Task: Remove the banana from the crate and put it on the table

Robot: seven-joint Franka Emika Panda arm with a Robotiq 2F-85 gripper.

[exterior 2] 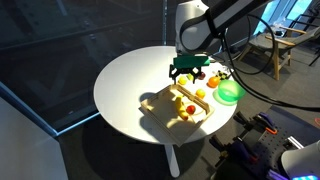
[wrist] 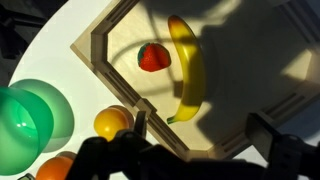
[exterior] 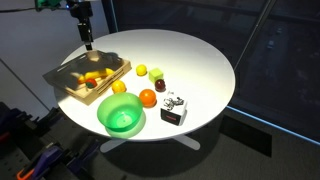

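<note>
The arm [exterior 2: 205, 25] comes in from the upper right of the frame, wrist turned straight down above the white table [exterior: 200, 60]. Beneath it sits the crate [exterior 2: 155, 102], with a green bowl [exterior: 121, 120], an orange [exterior: 148, 97] and a round yellow fruit [wrist: 112, 122] just outside it. The banana [wrist: 187, 65] lies in the crate beside a red fruit [wrist: 152, 57]. The gripper [exterior 2: 187, 72] hangs over it, jaws spread wide, holding nothing.

A yellow banana [wrist: 188, 70] and red fruit [wrist: 152, 57] contrast with the pale-wood crate [wrist: 250, 70], white table [exterior: 190, 55] and green bowl [exterior: 121, 117].
</note>
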